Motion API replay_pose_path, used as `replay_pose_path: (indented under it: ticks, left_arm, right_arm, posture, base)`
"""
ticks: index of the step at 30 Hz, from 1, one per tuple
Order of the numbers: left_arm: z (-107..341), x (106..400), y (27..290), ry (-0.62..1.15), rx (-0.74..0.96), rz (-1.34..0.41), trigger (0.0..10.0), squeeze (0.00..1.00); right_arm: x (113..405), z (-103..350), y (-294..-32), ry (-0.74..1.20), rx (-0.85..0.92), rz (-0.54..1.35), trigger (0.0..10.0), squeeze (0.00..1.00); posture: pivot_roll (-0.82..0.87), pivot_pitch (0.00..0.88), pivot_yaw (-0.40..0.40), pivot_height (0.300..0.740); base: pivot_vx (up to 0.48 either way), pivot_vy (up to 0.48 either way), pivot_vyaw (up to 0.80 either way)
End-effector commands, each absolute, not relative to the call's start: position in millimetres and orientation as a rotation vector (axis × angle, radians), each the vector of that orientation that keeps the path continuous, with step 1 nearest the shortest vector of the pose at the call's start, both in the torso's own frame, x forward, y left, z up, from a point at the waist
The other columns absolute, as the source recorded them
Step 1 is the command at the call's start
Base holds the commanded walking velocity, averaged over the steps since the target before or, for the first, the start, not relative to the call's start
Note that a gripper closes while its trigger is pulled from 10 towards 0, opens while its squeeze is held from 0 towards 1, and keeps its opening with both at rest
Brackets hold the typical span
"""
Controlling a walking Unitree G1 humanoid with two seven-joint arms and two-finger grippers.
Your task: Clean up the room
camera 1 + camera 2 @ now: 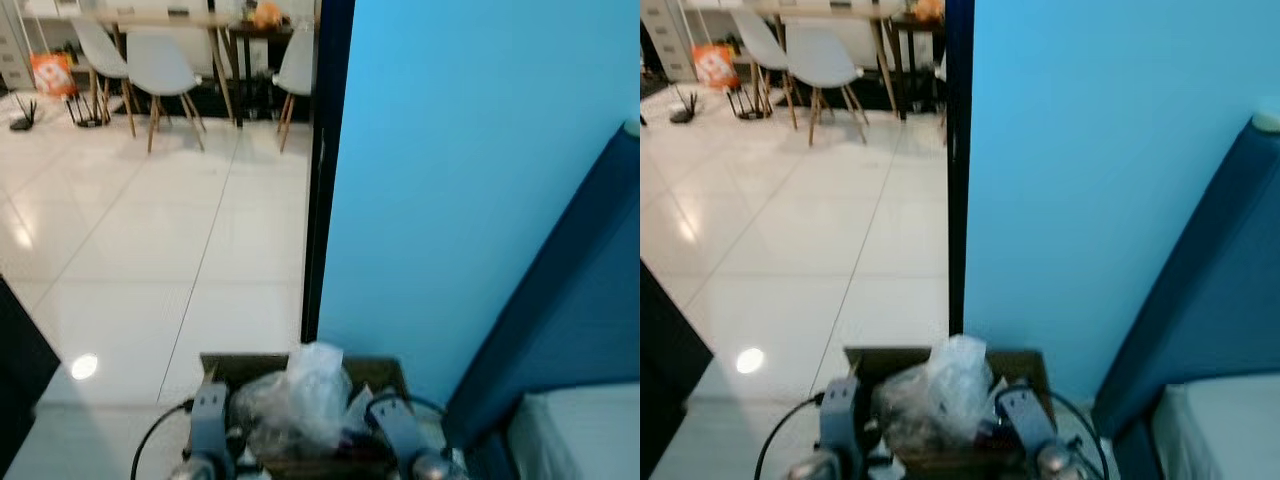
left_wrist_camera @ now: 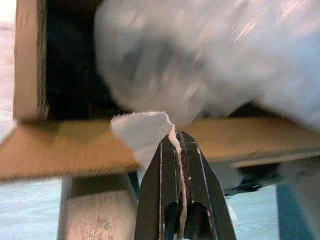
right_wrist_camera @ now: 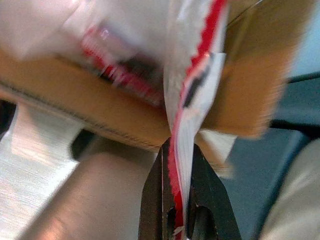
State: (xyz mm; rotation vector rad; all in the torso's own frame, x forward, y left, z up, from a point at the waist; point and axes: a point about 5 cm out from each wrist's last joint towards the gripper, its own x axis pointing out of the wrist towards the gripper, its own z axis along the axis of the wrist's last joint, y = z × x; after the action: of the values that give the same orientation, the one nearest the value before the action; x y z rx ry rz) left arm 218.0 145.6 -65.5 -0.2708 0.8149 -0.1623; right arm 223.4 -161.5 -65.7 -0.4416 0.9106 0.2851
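Both grippers clamped on scraps at a cardboard box.

The left gripper pinches a white paper scrap; the right gripper pinches a red-and-white wrapper. The box, low centre of the head views, holds a crumpled clear plastic bag. White chairs stand upper left.

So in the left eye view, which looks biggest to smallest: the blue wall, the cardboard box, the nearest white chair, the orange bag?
1. Blue wall.
2. Cardboard box, close to the camera.
3. White chair, farther off, so really larger than it looks.
4. Orange bag.
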Motion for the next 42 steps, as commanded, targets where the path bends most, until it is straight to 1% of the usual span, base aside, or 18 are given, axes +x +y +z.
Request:
replay_pose_path:
  ticks: [1,5,9,11,13,17,20,22,24,25,26,31,32,36,38,40,42]
  left_arm:
    - [-65,219,149,0.806,-0.268,-0.16,10.0,0.0]
    - [-63,221,150,0.79,-0.271,-0.165,10.0,0.0]
    - [-62,222,150,0.785,-0.272,-0.168,10.0,0.0]
    - [-62,222,151,0.781,-0.27,-0.174,10.0,0.0]
    - [-62,222,151,0.781,-0.27,-0.174,10.0,0.0]
    - [-63,219,155,0.777,-0.266,-0.181,10.0,0.0]
    - [-63,218,156,0.776,-0.266,-0.181,10.0,0.0]
    - [-63,218,159,0.764,-0.266,-0.185,10.0,0.0]
    - [-62,219,160,0.755,-0.269,-0.187,10.0,0.0]
    - [-60,220,160,0.741,-0.272,-0.192,10.0,0.0]
    - [-59,222,162,0.726,-0.275,-0.195,10.0,0.0]
    - [-55,225,167,0.688,-0.28,-0.201,10.0,0.0]
    - [-54,226,168,0.678,-0.281,-0.202,10.0,0.0]
    - [-49,232,168,0.647,-0.294,-0.203,10.0,0.0]
    - [-45,238,164,0.624,-0.307,-0.216,10.0,0.0]
    - [-44,240,162,0.617,-0.31,-0.222,10.0,0.0]
    - [-39,246,156,0.595,-0.325,-0.246,10.0,0.0]
  right_arm:
    - [225,-65,-160,0.895,-0.461,0.293,10.0,0.0]
    - [229,-63,-161,0.888,-0.518,0.271,10.0,0.0]
    - [232,-60,-163,0.877,-0.525,0.25,10.0,0.0]
    - [242,-54,-165,0.847,-0.518,0.203,10.0,0.0]
    - [242,-54,-165,0.847,-0.518,0.203,10.0,0.0]
    - [278,-25,-178,0.738,-0.479,0.028,10.0,0.0]
    - [281,-22,-181,0.743,-0.492,0.016,10.0,0.0]
    - [276,-27,-183,0.826,-0.597,0.067,10.0,0.0]
    - [272,-31,-182,0.859,-0.63,0.096,10.0,0.0]
    - [269,-33,-180,0.869,-0.646,0.118,10.0,0.76]
    - [267,-35,-176,0.873,-0.642,0.134,10.0,1.0]
    - [269,-35,-168,0.848,-0.677,0.146,10.0,1.0]
    - [271,-33,-166,0.829,-0.701,0.139,10.0,1.0]
    - [285,-20,-165,0.751,-0.682,0.085,10.0,1.0]
    - [293,-12,-170,0.717,-0.662,0.059,10.0,1.0]
    - [296,-10,-172,0.708,-0.66,0.053,10.0,1.0]
    - [302,-2,-182,0.685,-0.628,0.011,10.0,1.0]
  posture:
    - [0.08,0.005,-0.062,0.601]
    - [0.09,0.017,-0.058,0.601]
    - [0.09,0.031,-0.053,0.601]
    - [0.09,0.037,-0.05,0.601]
    - [0.09,0.037,-0.05,0.601]
    - [0.11,0.069,-0.046,0.601]
    - [0.12,0.078,-0.045,0.601]
    - [0.15,0.105,-0.048,0.601]
    - [0.16,0.11,-0.047,0.601]
    - [0.18,0.126,-0.048,0.601]
    - [0.2,0.139,-0.047,0.601]
    - [0.22,0.154,-0.047,0.601]
    - [0.22,0.154,-0.045,0.601]
    - [0.21,0.147,-0.045,0.601]
    - [0.2,0.142,-0.044,0.601]
    - [0.2,0.142,-0.044,0.601]
    - [0.18,0.139,-0.048,0.601]
  base:
    - [0.0,0.0,0.0]
    - [0.0,0.0,0.0]
    - [0.0,0.0,0.0]
    - [0.0,0.0,0.0]
    - [0.0,0.0,0.0]
    - [0.0,0.0,0.0]
    - [0.0,0.0,0.0]
    - [0.0,0.0,0.0]
    - [0.0,0.0,0.0]
    - [0.0,0.0,0.0]
    - [0.0,0.0,0.0]
    - [0.0,0.0,0.0]
    - [0.0,0.0,0.0]
    - [0.0,0.0,0.0]
    - [0.0,0.0,0.0]
    - [0.0,0.0,0.0]
    - [0.0,0.0,0.0]
